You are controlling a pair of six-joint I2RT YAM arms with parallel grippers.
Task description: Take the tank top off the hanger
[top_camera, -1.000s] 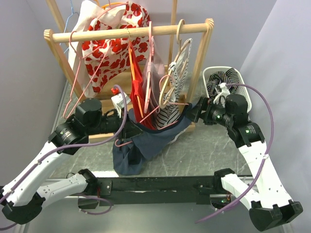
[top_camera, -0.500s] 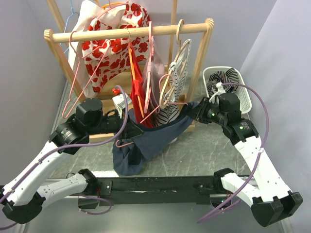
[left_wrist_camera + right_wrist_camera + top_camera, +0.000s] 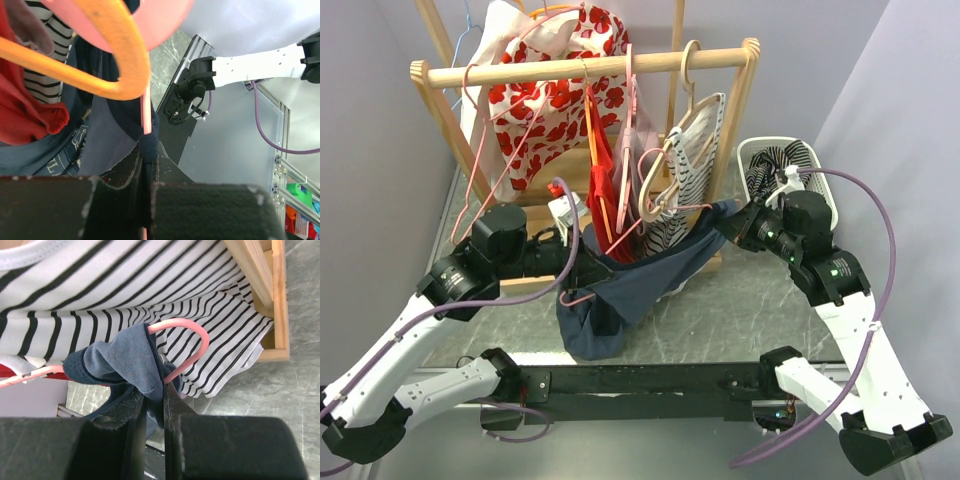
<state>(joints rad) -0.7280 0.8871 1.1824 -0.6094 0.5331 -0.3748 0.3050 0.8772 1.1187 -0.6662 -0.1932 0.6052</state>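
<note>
A navy tank top hangs slack on a pink wire hanger stretched between my two grippers in front of the rack. My left gripper is shut on the hanger's wire, where a navy strap wraps it at the jaws. My right gripper is shut on a bunched fold of the tank top at the hanger's curved end, the fabric pinched between its fingers.
A wooden rack holds a red-flowered garment, a red one on an orange hanger, and a striped shirt on a wooden hanger. A white basket stands at the right.
My right gripper has shut on the tank top's fabric at the hanger's end and drawn slightly right. The striped shirt's hanger swung. My left gripper stayed shut.
</note>
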